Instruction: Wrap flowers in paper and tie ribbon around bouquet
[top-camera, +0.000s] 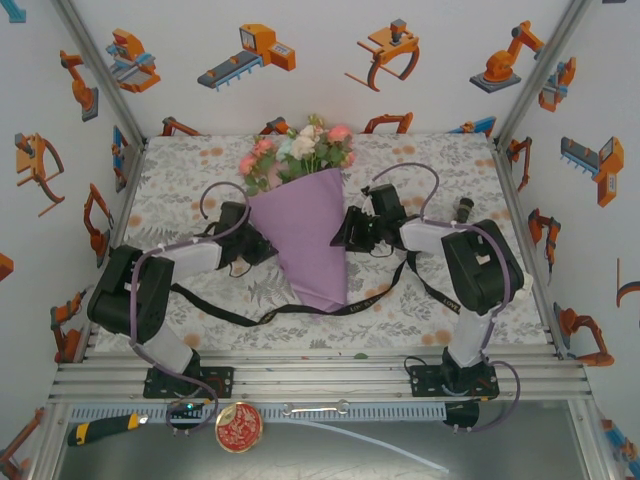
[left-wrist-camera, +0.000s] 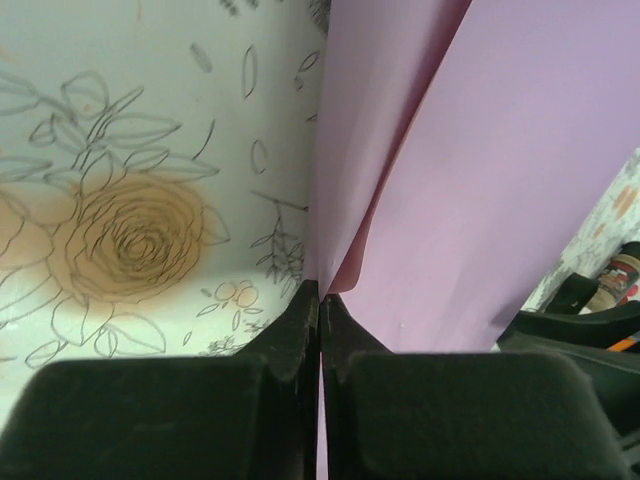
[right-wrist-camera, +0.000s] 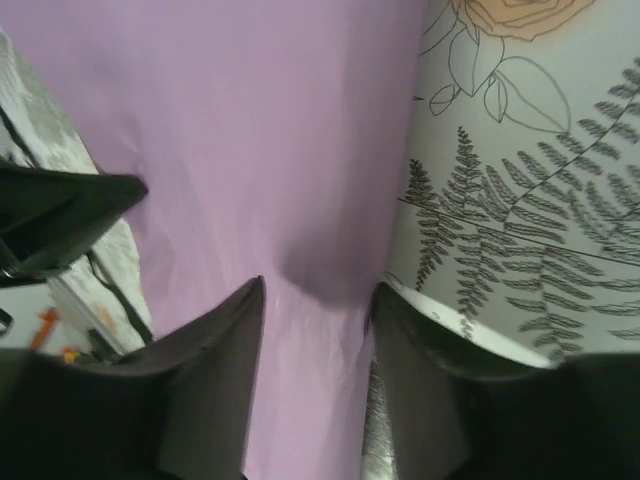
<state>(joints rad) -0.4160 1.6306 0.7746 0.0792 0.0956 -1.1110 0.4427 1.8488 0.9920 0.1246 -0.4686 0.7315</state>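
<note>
Left gripper (left-wrist-camera: 320, 292) clamped on paper (left-wrist-camera: 500, 160) edge | right gripper (right-wrist-camera: 315, 300) part-open astride paper's other edge

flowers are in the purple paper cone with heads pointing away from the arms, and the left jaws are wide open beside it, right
Not quite. On the left gripper the jaws are shut, pinching the edge of the paper cone, as the left wrist view shows. The rest stands: the flowers sit in it, heads pointing away.

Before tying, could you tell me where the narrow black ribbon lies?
Top view: the ribbon lies on the flowered tablecloth, near side, passing the tip of the lilac paper cone.
</note>
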